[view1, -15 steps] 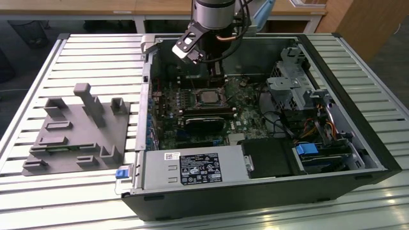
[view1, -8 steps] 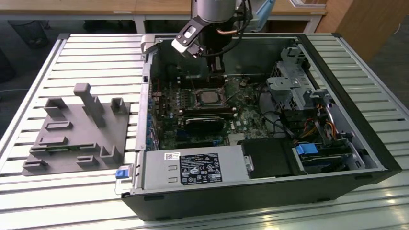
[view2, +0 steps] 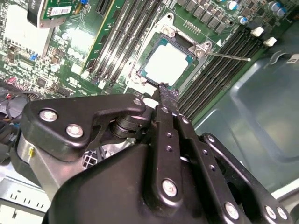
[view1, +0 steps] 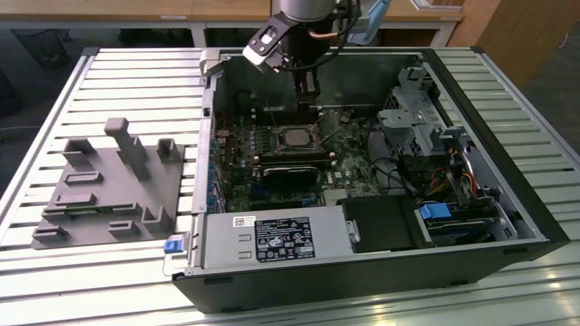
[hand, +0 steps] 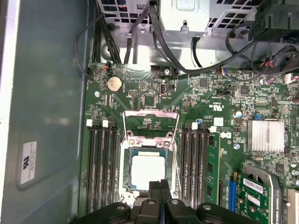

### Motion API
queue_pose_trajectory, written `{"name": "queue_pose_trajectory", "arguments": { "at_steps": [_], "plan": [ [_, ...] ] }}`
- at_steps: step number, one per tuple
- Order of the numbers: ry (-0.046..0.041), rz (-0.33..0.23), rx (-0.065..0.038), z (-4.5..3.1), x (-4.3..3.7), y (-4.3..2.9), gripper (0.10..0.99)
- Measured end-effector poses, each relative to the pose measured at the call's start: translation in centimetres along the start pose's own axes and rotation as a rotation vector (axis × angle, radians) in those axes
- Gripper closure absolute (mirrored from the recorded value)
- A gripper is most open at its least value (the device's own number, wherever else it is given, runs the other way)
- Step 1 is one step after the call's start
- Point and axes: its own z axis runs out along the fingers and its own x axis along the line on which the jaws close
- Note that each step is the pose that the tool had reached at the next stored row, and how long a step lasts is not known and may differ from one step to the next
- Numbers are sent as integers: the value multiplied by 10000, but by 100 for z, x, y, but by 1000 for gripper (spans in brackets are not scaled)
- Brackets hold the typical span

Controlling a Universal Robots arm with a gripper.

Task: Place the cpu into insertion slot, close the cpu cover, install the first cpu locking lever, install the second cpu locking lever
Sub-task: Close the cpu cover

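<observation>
Lying flat in insertion slot: cpu; cpu cover raised.

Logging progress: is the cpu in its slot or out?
In: the cpu lies flat within the insertion slot, in both wrist views.

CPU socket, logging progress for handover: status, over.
End effector shut, empty, over the edge of the insertion slot. Cpu seated in it. Cpu cover looks raised, not closed. Memory slots flank both sides.
</observation>
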Motion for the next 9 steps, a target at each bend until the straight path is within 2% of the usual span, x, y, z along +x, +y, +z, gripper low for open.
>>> {"name": "queue_pose_trajectory", "arguments": {
  "at_steps": [5, 9],
  "plan": [
    [27, 1, 2, -6, -44, -1, 980],
    [135, 8, 15, -5, -90, 5, 980]
  ]
}}
